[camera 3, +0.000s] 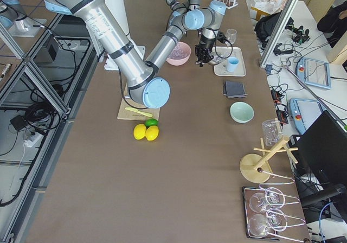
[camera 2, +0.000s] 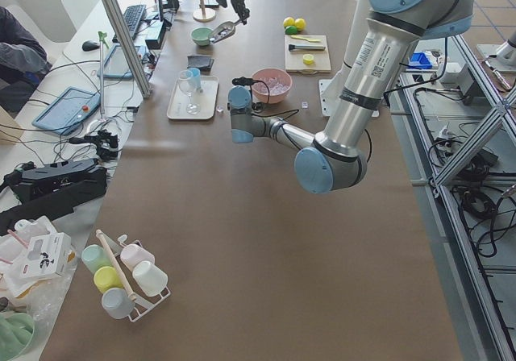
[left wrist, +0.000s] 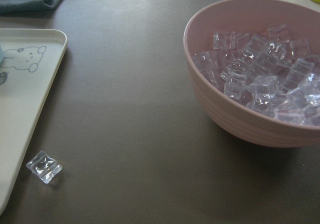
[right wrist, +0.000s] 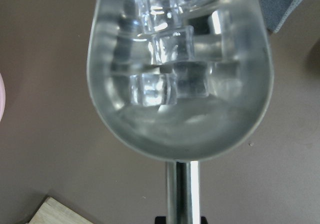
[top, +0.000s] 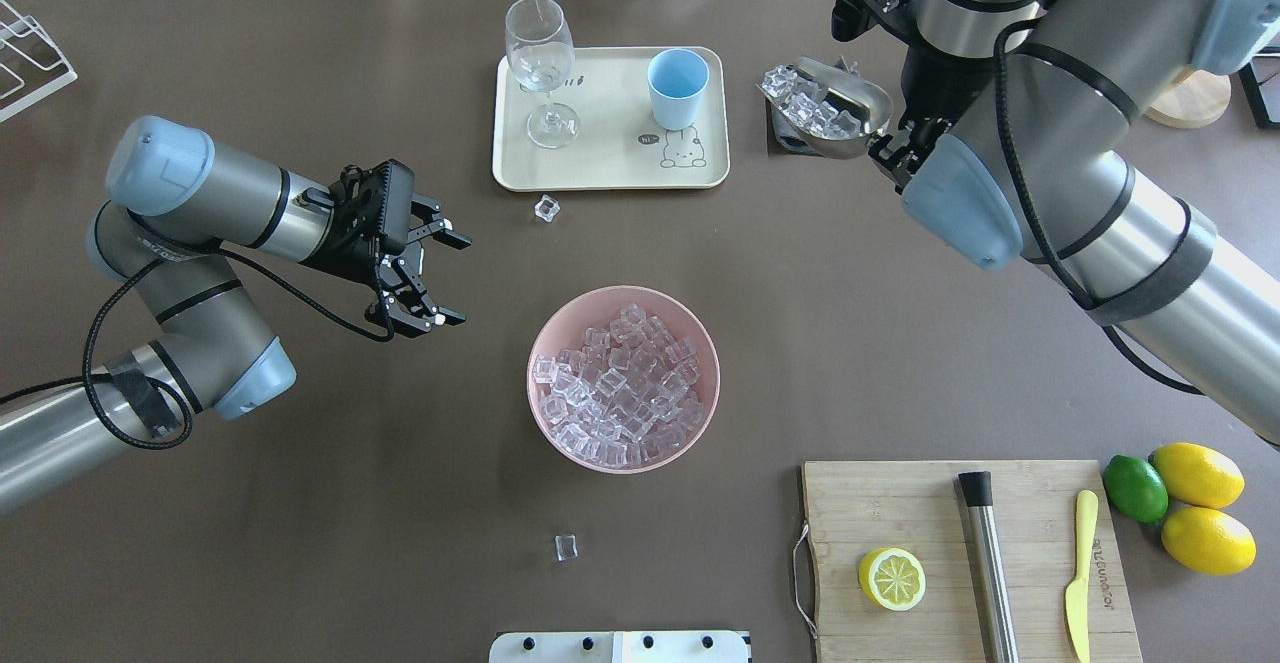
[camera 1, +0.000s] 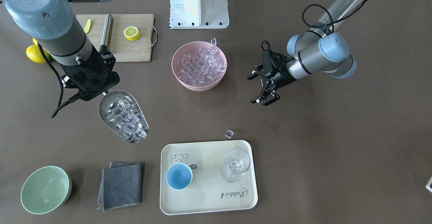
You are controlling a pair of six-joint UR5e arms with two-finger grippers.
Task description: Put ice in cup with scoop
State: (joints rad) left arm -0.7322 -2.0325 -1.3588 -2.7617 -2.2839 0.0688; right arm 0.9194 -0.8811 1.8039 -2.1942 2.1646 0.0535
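Near the cup (camera 1: 179, 176) but not over it, the right gripper (camera 1: 105, 93) clamps the stiff scoop (camera 1: 123, 116) by its short handle, a sound hold, though its loose, slippery ice (camera 1: 130, 122) would likely slide if tipped; the left gripper (camera 1: 256, 89) gapes empty.

a pink bowl (camera 1: 199, 86) is sitting mid-table, a stemmed glass (camera 1: 236, 163) is standing on a cream tray (camera 1: 209, 190), a grey cloth (camera 1: 121, 185) is lying near a green bowl (camera 1: 45, 190), and a half lemon (camera 1: 132, 33) and steel cylinder (camera 1: 106, 29) are resting on a wooden board (camera 1: 135, 51).
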